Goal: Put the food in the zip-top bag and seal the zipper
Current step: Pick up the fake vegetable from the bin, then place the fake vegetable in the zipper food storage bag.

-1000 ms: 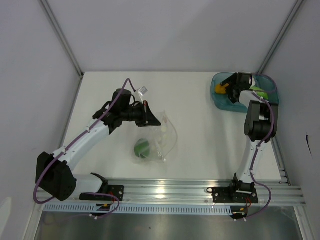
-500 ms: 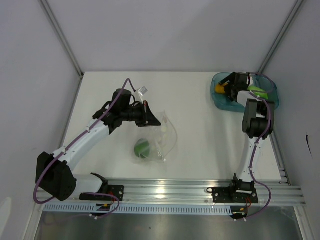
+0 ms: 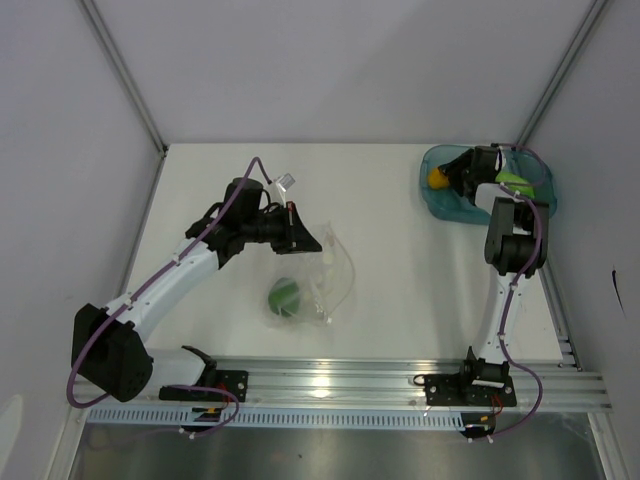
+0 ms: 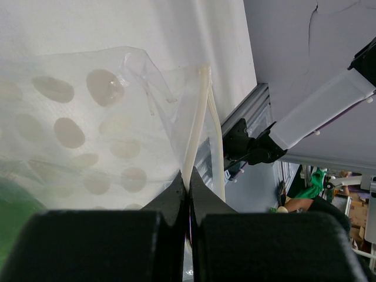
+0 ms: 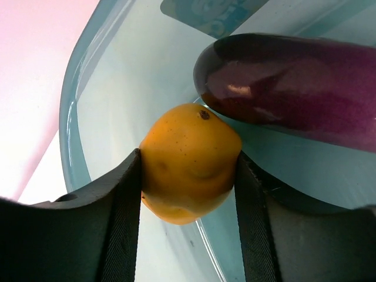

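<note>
The clear zip-top bag [image 3: 325,280] lies mid-table with the dark-green pepper [image 3: 284,296] inside it. My left gripper [image 3: 312,243] is shut on the bag's zipper strip [image 4: 197,111], holding that edge up. My right gripper [image 3: 447,178] is over the teal tray [image 3: 440,205], shut on the orange-yellow fruit [image 5: 189,161], which sits between both fingers. The purple eggplant [image 5: 294,88] lies in the tray just beyond the fruit. The light-green piece [image 3: 512,180] lies in the tray to the right of my wrist.
The tray stands at the table's back right corner, close to the right wall. An aluminium rail [image 3: 400,385] runs along the near edge. White walls close in the back and both sides.
My right gripper has shifted slightly in the tray with the orange fruit between its fingers. The left arm and the bag have not moved.
</note>
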Controlling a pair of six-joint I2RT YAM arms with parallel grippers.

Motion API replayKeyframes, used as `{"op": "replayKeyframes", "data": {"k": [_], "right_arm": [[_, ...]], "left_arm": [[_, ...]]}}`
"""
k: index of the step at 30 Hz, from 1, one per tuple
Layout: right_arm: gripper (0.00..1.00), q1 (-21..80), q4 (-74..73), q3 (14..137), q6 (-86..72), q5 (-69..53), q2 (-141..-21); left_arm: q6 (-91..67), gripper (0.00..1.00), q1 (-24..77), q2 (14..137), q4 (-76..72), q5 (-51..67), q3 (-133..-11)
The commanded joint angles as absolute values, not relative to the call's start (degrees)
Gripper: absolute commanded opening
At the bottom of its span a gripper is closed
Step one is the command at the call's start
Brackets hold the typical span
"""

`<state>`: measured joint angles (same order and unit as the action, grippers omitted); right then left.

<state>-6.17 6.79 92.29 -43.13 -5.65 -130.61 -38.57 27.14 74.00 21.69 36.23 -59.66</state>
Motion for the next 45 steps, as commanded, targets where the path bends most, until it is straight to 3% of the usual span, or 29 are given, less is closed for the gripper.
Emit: {"op": "replayKeyframes", "data": {"k": [1, 5, 10, 13, 21, 25, 29, 35, 45], "right_arm": [[0.3, -6.42, 8.87, 90.98, -41.05, -7.82, -127.46], [0.22, -6.42, 8.09, 87.55, -39.12, -6.95, -120.18], [0.03, -6.68, 3.0, 84.91, -36.48, -6.07, -111.99], [0.0, -6.86, 3.25, 79.82, -35.34, -5.71, -105.57], [0.0, -3.7, 1.32, 63.56, -35.95, -8.26, -84.58], [0.0, 5.33, 0.27, 54.43, -35.6, -6.95, -69.39], [0.0, 12.37, -3.51, 51.6, -35.16, -6.59, -61.81], [0.0, 23.35, -8.7, 52.12, -33.84, -7.21, -56.96], [0.0, 33.39, -9.58, 51.77, -33.57, -5.36, -55.45]], "left_arm": [[-39.2, 0.01, 27.16, 72.69, 21.36, 37.26, -59.94], [-39.29, 0.01, 27.16, 72.16, 21.01, 37.35, -59.24], [-39.64, 0.01, 27.16, 71.72, 19.78, 37.88, -58.62], [-39.64, 0.01, 27.16, 71.89, 19.42, 38.49, -58.18], [-37.45, 0.01, 27.25, 72.42, 21.44, 38.58, -59.5], [-36.39, 0.01, 27.25, 75.31, 22.23, 39.9, -60.55], [-35.25, 0.0, 27.25, 79.44, 22.85, 39.37, -62.39], [-37.26, 0.0, 27.33, 82.09, 20.66, 39.73, -63.37], [-38.67, 0.0, 28.92, 81.47, 20.13, 39.46, -64.42]]}}
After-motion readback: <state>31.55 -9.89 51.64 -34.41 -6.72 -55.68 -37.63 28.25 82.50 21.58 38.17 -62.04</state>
